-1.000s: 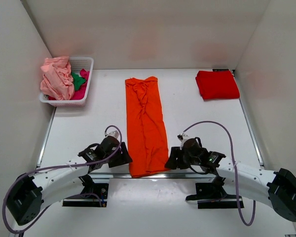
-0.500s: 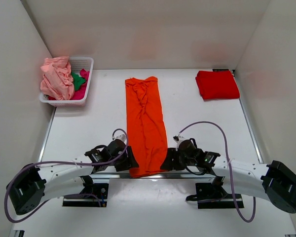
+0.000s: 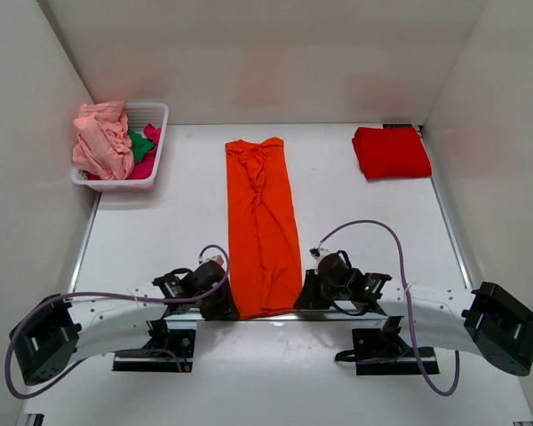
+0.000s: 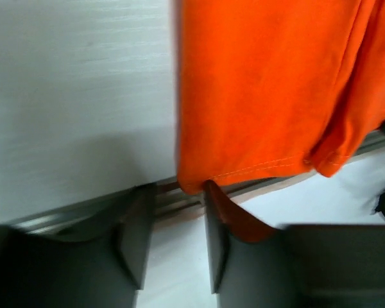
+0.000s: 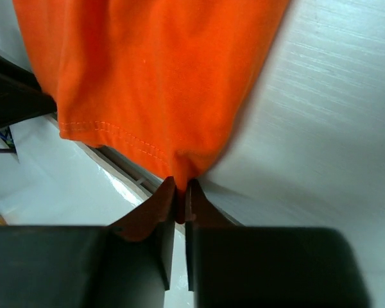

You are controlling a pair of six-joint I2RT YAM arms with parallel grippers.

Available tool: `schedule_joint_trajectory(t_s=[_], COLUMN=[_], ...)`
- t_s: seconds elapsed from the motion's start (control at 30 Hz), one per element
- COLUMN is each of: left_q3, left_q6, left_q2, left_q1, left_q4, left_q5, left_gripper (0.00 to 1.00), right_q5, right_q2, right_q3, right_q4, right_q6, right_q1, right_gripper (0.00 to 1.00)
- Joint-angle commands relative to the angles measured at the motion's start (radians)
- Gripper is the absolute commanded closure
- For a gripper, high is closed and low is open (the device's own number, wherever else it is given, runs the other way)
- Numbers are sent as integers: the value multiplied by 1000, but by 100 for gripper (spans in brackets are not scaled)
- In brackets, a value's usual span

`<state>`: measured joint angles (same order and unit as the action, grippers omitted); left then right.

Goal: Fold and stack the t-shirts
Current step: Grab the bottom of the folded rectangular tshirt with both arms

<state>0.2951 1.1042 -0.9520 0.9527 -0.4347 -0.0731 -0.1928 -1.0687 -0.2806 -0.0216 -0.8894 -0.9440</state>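
White surface [image 3: 151, 222] carries the orange t-shirt [image 3: 262, 222], a long narrow strip down the middle, its near hem at the front edge. The right claw [image 5: 180, 187] is pinched shut on the hem's right corner; the left claw [image 4: 178, 192] stands open astride the left corner. This looks like gripping for the end-to-end fold. Next, the left must close on cloth, then both should lift evenly.
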Motion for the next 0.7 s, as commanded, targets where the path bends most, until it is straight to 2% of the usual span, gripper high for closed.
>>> schedule_joint_trajectory(t_s=[0.0,0.13,0.33,0.67], left_q3=[15,32,113,232], left_q6=[22,34,28,-21], left_q2=[-42,-38,30,39], left_q1=[27,35,26,-9], left_q4=[36,33,-61,-137], left_q5=[35,49,71,72], left_gripper=[55,99,100,100], right_q5=[6,-20,-80,-125], right_q2=[-8,18,35,39], right_q3=[4,-12,-66,-160], right_q4=[-29,-76,-156,-205], right_q6=[9,26,66,113], right_q1=[1,10,31,71], right_gripper=[99,100,100,100])
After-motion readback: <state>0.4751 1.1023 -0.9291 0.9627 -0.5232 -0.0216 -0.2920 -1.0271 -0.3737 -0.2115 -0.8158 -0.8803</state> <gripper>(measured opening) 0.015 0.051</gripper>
